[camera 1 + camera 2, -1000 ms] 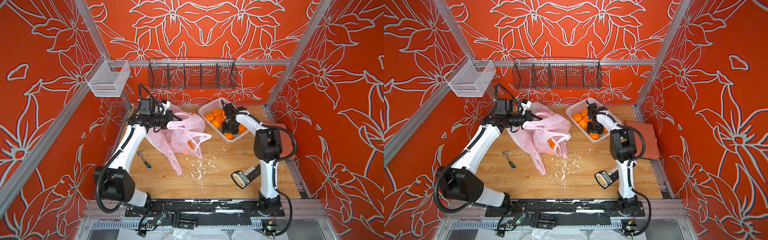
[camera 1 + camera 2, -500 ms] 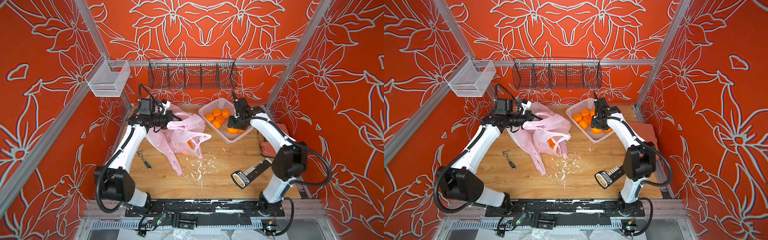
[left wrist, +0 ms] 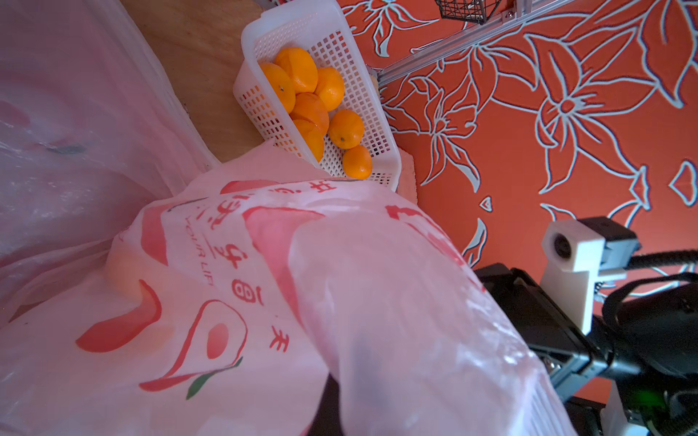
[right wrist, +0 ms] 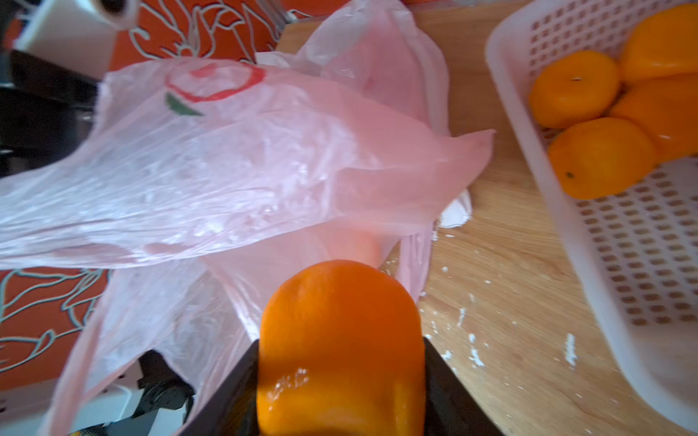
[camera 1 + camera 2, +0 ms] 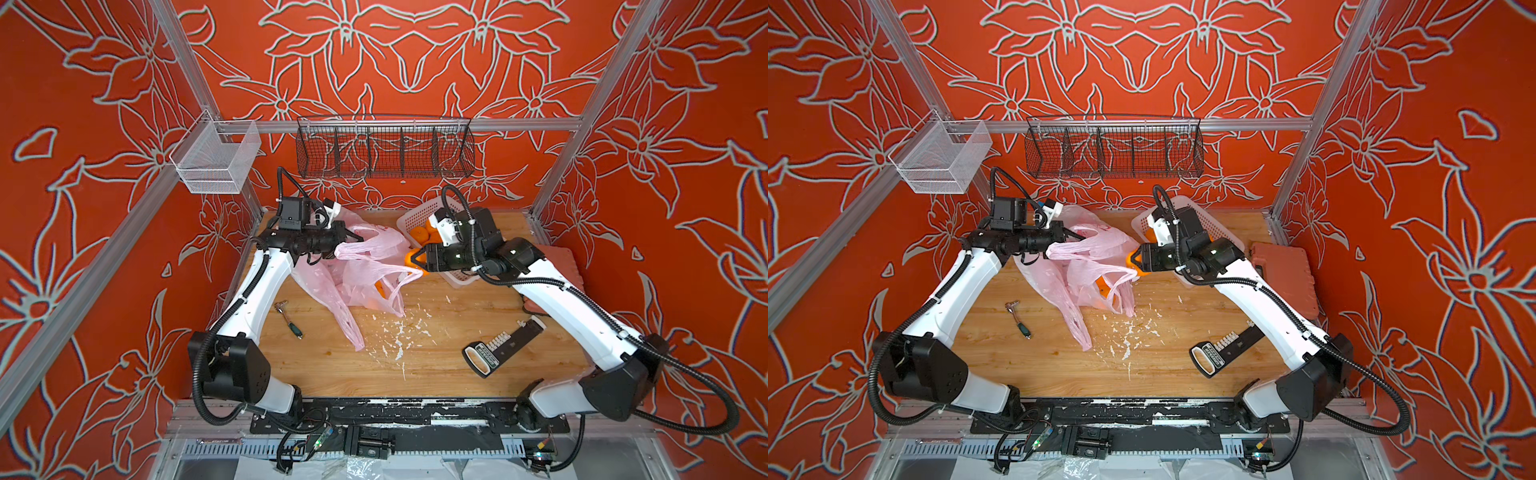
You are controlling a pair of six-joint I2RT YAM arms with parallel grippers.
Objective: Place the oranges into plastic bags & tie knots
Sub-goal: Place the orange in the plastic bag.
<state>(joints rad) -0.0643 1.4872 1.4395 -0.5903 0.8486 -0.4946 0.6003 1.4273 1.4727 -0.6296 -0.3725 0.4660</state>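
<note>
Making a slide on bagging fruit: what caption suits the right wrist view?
Right pincer grips an orange close to the pink bag; more oranges sit in the white basket.

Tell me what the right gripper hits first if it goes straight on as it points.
The pink bag: its film hangs ahead of the right gripper and its held orange. The left gripper holds it up. Whether it meets film or the open mouth is unclear.

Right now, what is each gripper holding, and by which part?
The left gripper is shut on the pink bag, by a bunched handle strap. The right gripper clamps an orange across its sides.
</note>
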